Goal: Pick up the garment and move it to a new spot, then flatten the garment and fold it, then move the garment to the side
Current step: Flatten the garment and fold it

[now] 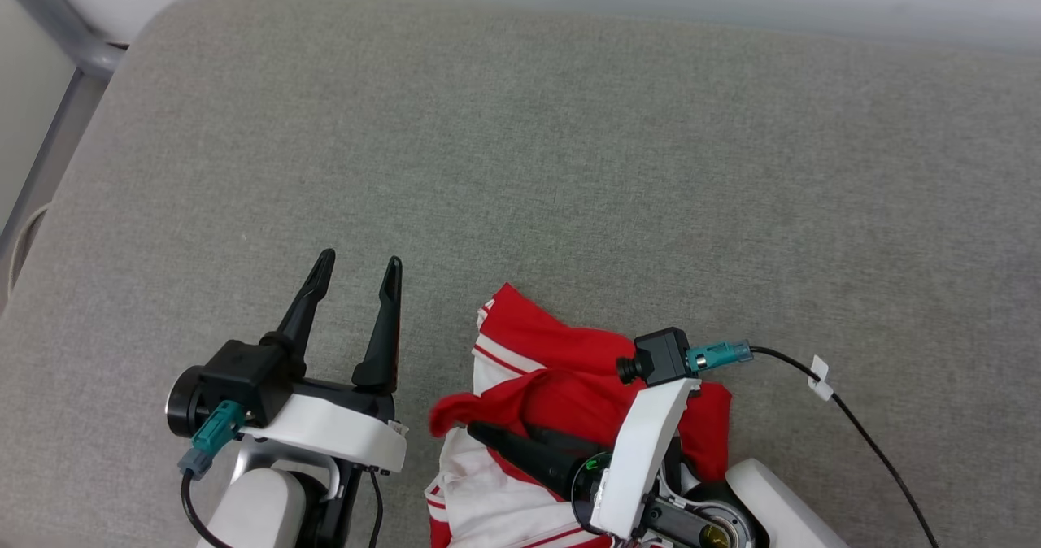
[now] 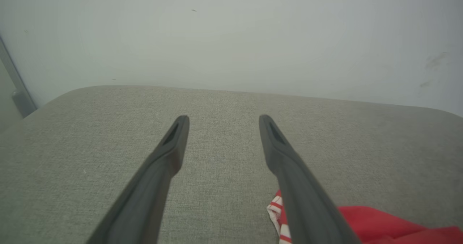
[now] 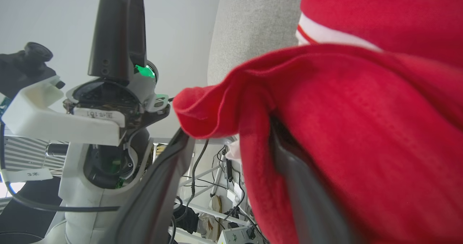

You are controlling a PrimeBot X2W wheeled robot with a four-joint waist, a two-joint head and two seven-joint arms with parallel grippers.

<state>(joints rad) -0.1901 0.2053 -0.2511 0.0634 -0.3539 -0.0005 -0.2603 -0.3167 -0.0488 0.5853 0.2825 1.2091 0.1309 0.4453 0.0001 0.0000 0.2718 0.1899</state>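
Garment [image 1: 569,377] draped over one finger of spread right pincer [image 3: 228,137].

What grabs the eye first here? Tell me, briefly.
A crumpled red and white shirt lies at the near edge of the grey cushion. The right gripper has its fingers spread, red cloth draped over one. The left gripper hovers open beside the shirt, over bare cushion.

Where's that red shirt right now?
In the head view, the garment lies bunched on the grey cushion near the bottom edge, partly covering the right arm's fingers, right of the left arm's fingers.
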